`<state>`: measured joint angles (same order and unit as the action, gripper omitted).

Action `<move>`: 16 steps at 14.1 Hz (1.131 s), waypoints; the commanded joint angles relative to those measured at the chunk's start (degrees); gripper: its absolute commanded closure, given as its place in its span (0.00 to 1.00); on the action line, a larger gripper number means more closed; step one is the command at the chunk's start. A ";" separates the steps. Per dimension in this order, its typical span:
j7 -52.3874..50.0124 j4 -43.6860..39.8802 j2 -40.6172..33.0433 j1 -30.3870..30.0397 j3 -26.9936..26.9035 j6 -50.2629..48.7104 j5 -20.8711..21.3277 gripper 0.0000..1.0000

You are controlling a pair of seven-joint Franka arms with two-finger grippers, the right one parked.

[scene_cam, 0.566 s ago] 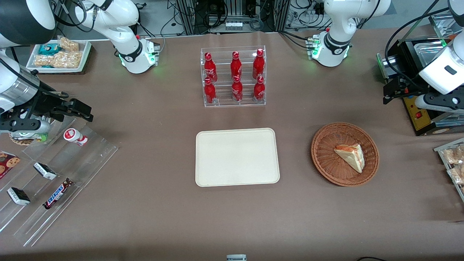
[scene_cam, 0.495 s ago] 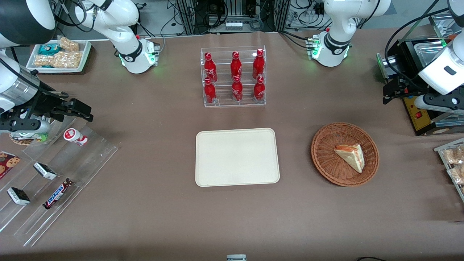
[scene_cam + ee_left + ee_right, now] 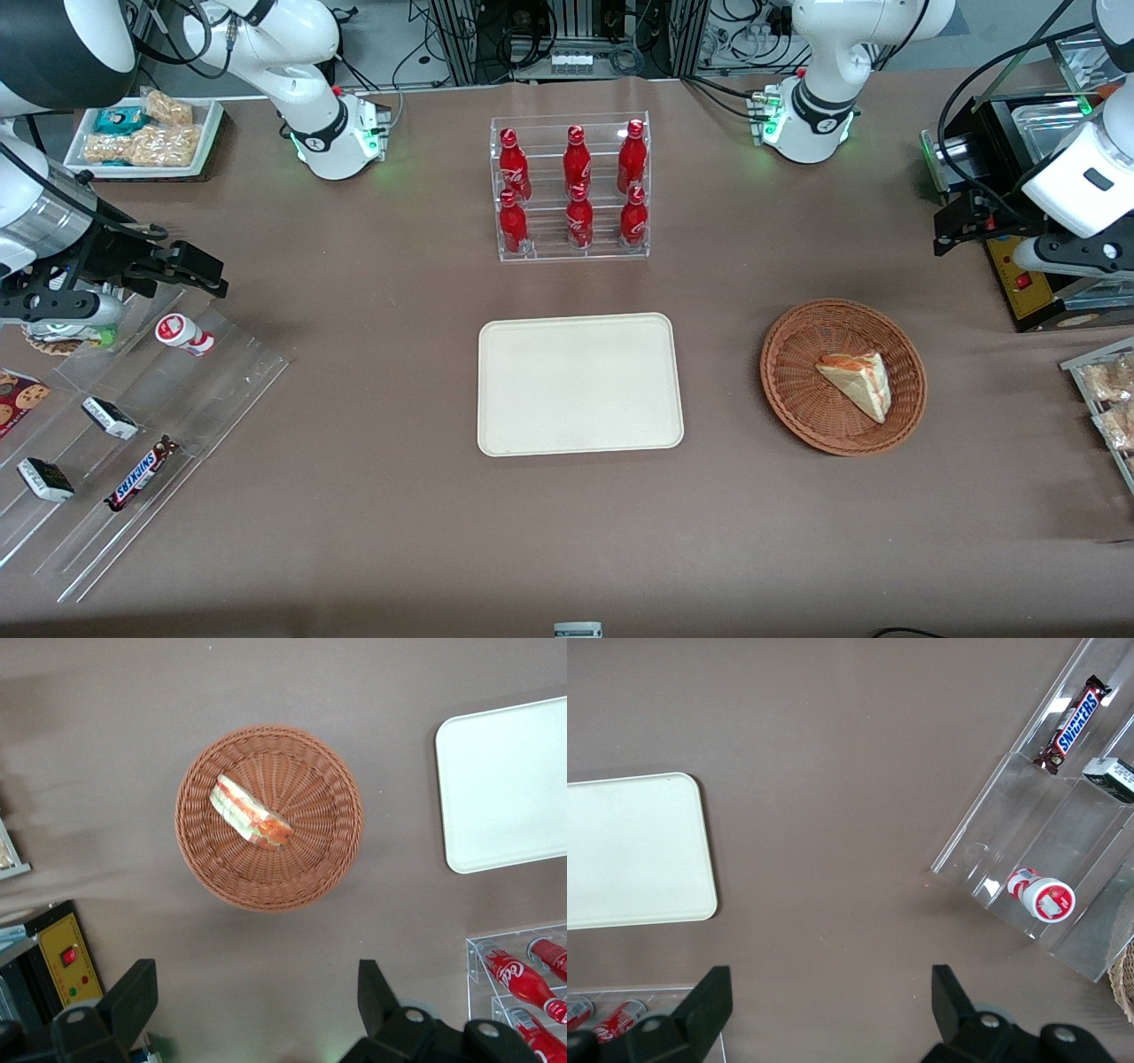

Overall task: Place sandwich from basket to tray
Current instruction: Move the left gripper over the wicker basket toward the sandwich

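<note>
- Two black fingers of the gripper stand spread wide in the left wrist view, holding and touching nothing. It hangs above bare brown worktop, beside the basket.
- Same view: the basket is round, reddish-brown woven wicker. The sandwich lies in it, a triangular wedge of pale bread with red and green filling along its cut edge. The tray is smooth, cream, round-cornered, well apart from the basket.
- Front view: the gripper hovers toward the working arm's end, farther from the camera than the basket. The sandwich rests inside; the tray sits beside, apart. Red bottles fill a clear rack.
</note>
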<state>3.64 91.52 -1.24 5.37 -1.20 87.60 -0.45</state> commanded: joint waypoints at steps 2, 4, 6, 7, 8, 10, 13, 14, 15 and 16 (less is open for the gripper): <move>-1.44 0.15 1.23 -0.62 0.50 -1.02 -0.87 0.00; -1.44 2.95 2.37 -0.80 0.41 0.28 -0.52 0.00; -2.22 6.81 3.69 -0.71 0.41 4.93 -0.08 0.00; -2.58 9.71 4.04 -0.71 0.33 8.43 0.01 0.00; -2.58 12.43 4.14 -0.71 0.33 12.04 0.09 0.00; -2.84 17.62 5.01 -0.71 0.33 18.90 1.15 0.00; -6.52 24.57 6.94 -0.80 0.24 30.58 2.99 0.00; -8.54 26.33 7.30 -0.80 0.15 33.75 3.00 0.00; -11.52 27.91 7.47 -0.89 0.06 36.56 3.00 0.00; -14.94 28.71 7.82 -0.97 0.06 38.33 3.00 0.00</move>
<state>-5.61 117.76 7.23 5.06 -1.53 122.34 1.40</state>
